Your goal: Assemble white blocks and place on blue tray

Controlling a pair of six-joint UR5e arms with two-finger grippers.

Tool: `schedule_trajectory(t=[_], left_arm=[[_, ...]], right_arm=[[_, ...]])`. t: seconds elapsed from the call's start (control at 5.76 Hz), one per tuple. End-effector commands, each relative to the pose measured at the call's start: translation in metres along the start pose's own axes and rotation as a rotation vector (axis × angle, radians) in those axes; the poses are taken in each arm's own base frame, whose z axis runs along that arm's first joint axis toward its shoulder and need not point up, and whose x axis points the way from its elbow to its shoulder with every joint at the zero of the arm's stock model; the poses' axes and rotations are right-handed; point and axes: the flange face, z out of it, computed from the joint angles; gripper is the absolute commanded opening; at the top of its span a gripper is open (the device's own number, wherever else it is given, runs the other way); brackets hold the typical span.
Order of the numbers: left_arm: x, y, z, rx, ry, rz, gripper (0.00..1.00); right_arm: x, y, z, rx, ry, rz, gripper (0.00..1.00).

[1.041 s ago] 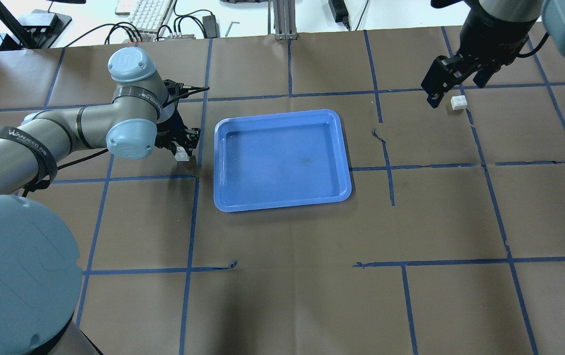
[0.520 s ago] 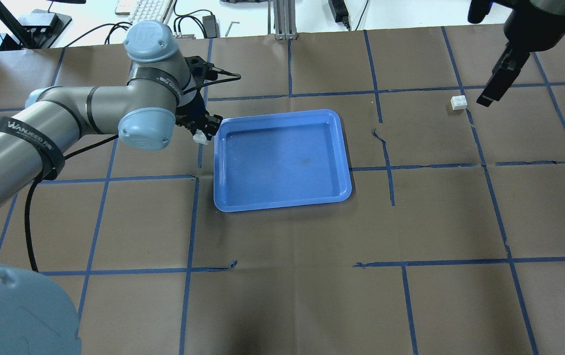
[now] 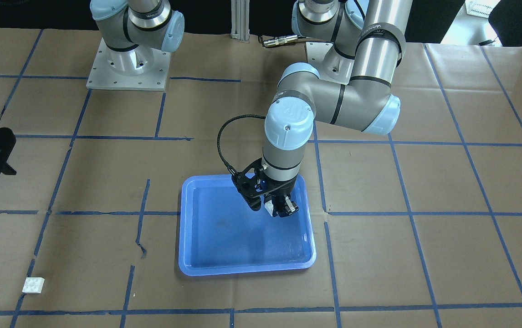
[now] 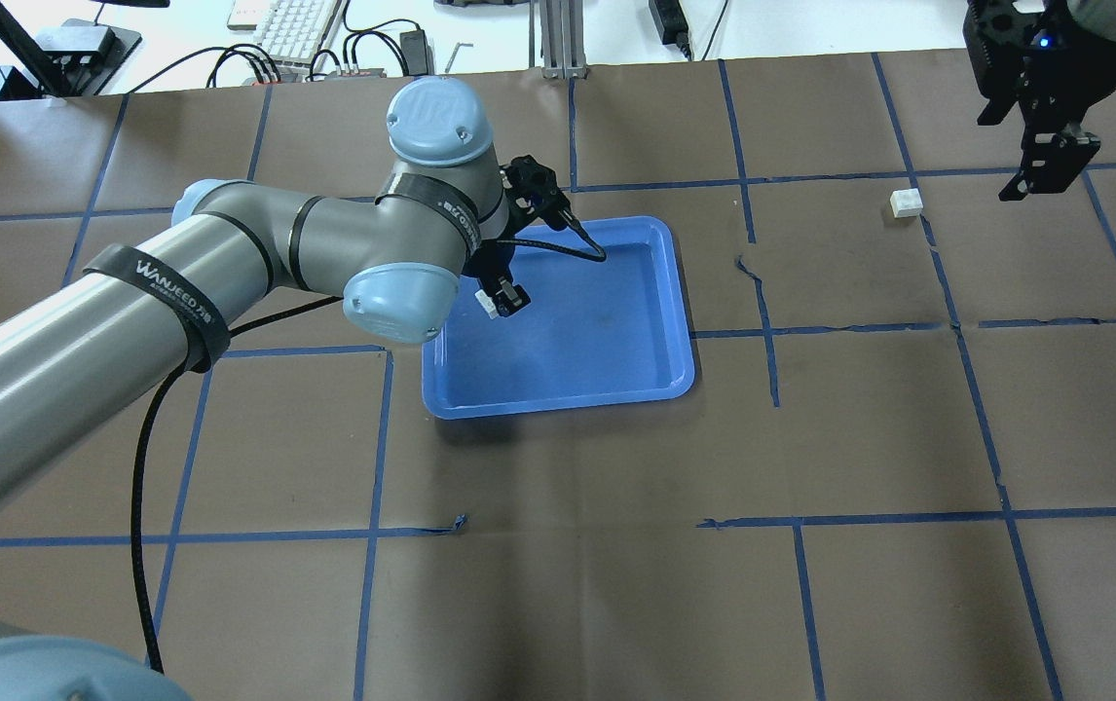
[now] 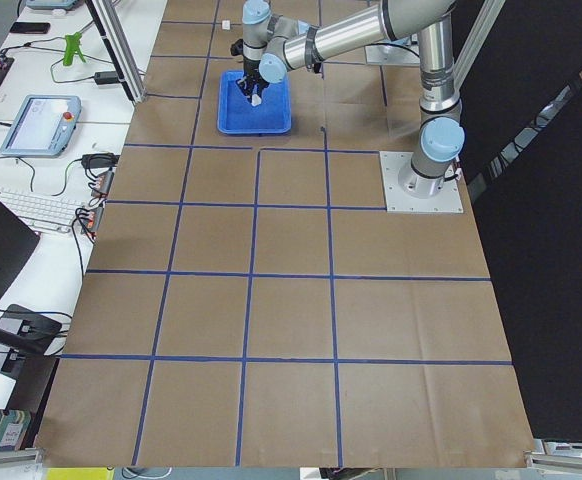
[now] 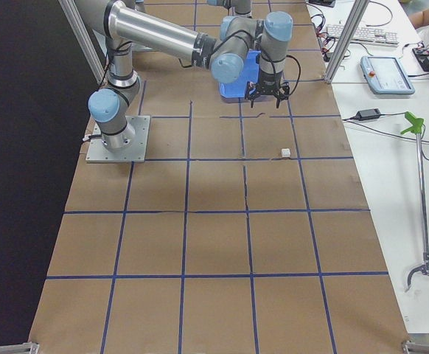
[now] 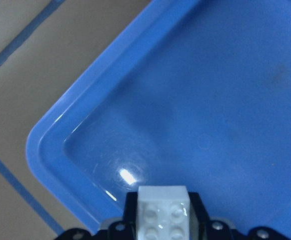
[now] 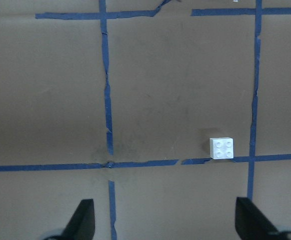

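Overhead exterior shows a black strap (image 4: 164, 282) printed WANJEED around the left arm (image 4: 52, 360). Brown paper (image 4: 568, 584) gridded with blue tape (image 4: 373, 438) covers the tabletop, and a white keyboard (image 4: 295, 24) and black cables (image 4: 363, 44) lie beyond the far edge. The large glossy blue plastic tray (image 4: 607, 341) sits mid-table, nearer that far edge. The left gripper (image 4: 502, 296) hangs over the tray's left half, closed on a small white four-stud plastic brick (image 7: 163, 212). The brick seems clear of the tray floor, though the view is poor. Half a second ago this gripper was at the tray's left rim. The second white studded brick (image 4: 906, 202) lies on the paper toward the far right corner. The right gripper (image 8: 165, 227), spread wide and empty, has drifted further toward the right edge.
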Motion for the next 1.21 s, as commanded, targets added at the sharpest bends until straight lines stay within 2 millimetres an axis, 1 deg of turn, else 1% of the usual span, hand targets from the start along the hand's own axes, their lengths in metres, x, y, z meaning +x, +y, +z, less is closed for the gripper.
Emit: schedule_trajectory(t=[0.0,0.17,0.35,0.52,0.69,0.87,1.04], left_arm=[[0.003,-0.017,0.032,0.034,-0.041,0.301,0.05],[0.019,-0.027,0.041,0.028,-0.03,0.37,0.05],[0.022,-0.028,0.045,0.026,-0.023,0.379,0.05],[0.028,-0.031,0.053,0.021,-0.009,0.388,0.06],[0.029,-0.032,0.062,0.015,0.003,0.388,0.06],[0.031,-0.033,0.066,0.019,0.014,0.387,0.07],[0.033,-0.032,0.071,0.022,0.027,0.384,0.17]], right_arm=[[0.067,0.03,0.05,0.004,0.008,-0.048,1.0],[0.098,0.041,0.078,0.008,-0.01,-0.049,1.0],[0.105,0.045,0.114,0.009,-0.047,-0.047,1.0],[0.107,0.045,0.131,0.019,-0.066,-0.044,1.0],[0.106,0.044,0.155,0.04,-0.099,-0.048,1.0],[0.103,0.043,0.166,0.067,-0.11,-0.04,1.0],[0.101,0.046,0.173,0.128,-0.102,-0.022,1.0]])
